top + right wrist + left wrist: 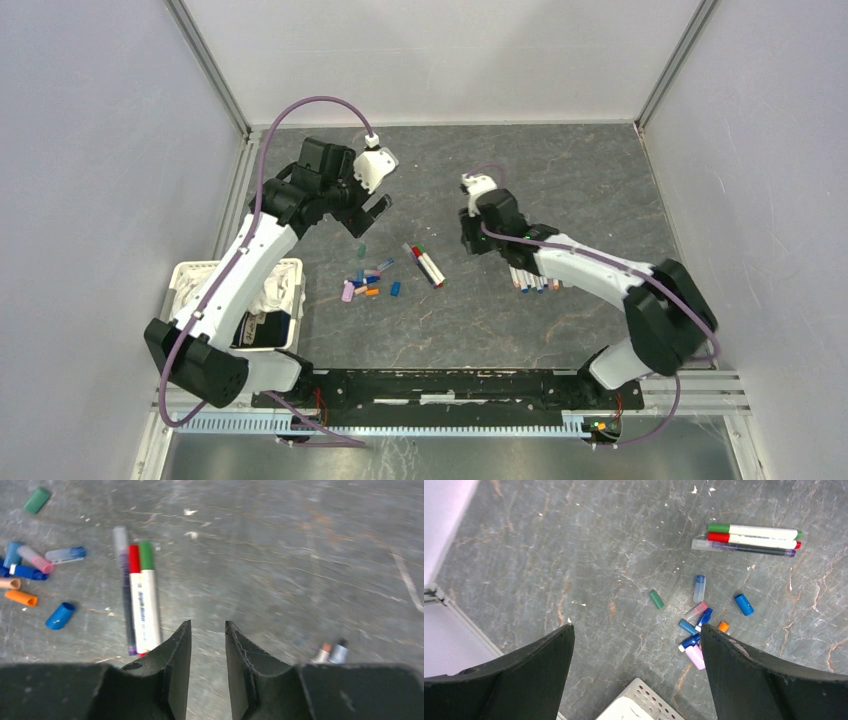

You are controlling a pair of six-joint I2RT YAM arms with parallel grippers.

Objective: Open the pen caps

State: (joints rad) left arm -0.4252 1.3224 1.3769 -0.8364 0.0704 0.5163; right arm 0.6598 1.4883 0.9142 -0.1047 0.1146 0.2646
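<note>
Above table (549,555): left tool (636,630) wide, right tool (207,625) narrow, both empty.

A robotics lab test cell: plain white panels (440,50) framed by aluminium posts (210,65) enclose a grey marbled tabletop (580,180), with two cabled robot arms (250,255) bolted to a rail (450,384) at its near edge.

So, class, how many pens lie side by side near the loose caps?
3: the green-capped pen, the red-capped pen against it, and the slim purple pen beside that. Other pens lie partly hidden by the right arm.
</note>
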